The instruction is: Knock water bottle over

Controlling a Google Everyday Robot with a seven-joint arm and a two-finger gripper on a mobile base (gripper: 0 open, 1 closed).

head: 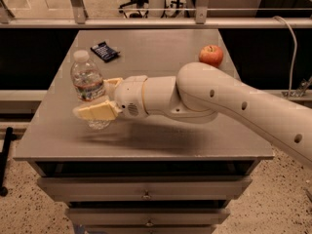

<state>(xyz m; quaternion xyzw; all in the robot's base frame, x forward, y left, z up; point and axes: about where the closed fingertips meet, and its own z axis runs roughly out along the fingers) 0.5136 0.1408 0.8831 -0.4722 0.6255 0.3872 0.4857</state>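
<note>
The water bottle (87, 82) is clear ribbed plastic with a white cap and a red, white and blue label band. It stands upright on the left part of the grey table (161, 130). My gripper (100, 97) reaches in from the right and is open, one cream finger (95, 112) in front of the bottle's lower half and the other behind it by the label. The near finger hides part of the bottle's lower body. The bottle sits between the fingers.
A red apple (211, 55) sits at the table's far right. A dark snack packet (104, 51) lies at the far left behind the bottle. My white arm (224, 101) spans the table's right half. Drawers are below the front edge, a railing behind.
</note>
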